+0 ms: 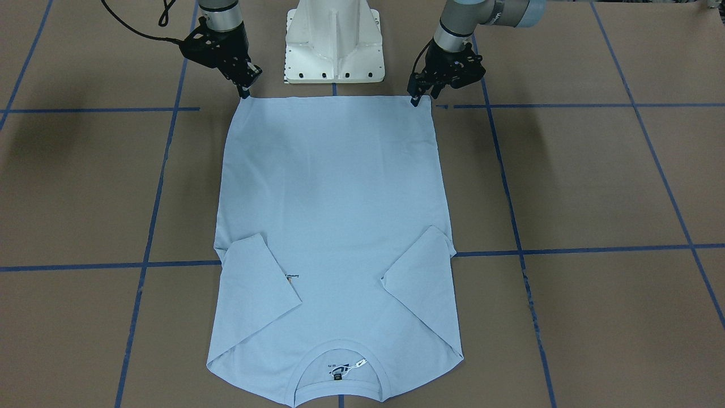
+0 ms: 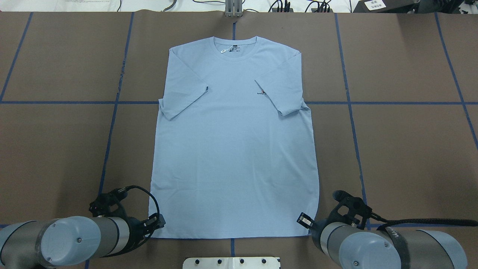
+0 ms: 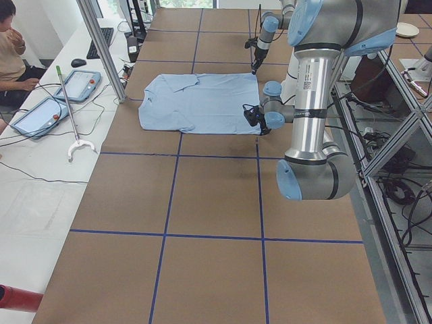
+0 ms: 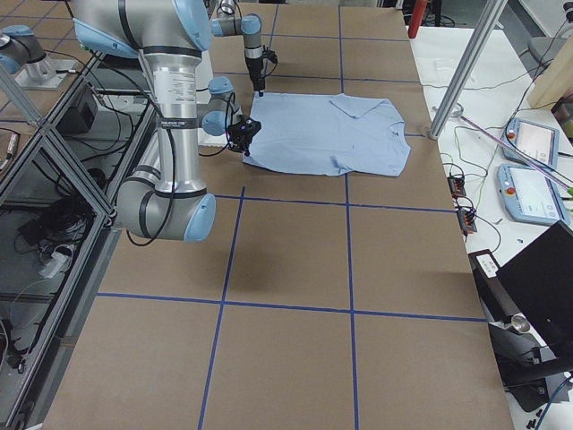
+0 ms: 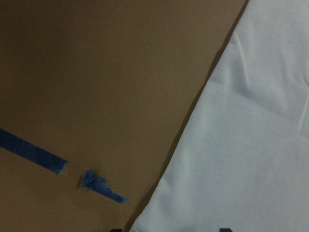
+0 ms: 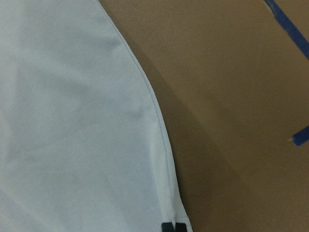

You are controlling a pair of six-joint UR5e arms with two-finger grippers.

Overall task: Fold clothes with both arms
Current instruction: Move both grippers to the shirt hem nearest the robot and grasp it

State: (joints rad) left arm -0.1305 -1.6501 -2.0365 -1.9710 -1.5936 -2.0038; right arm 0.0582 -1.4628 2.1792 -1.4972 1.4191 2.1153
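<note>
The light blue T-shirt lies flat on the brown table, chest side up. Its collar is at the far side and both short sleeves are folded in over the chest. Both grippers are down at the corners of the hem nearest the robot. My left gripper is at one corner; in the left wrist view its dark fingertips stand apart, astride the shirt's edge. At the other corner my right gripper has its tips together on the hem.
The white pedestal base stands just behind the hem. Blue tape lines cross the table. A side table with tablets runs beyond the collar end, a person sits there, and a metal post rises at the table's edge.
</note>
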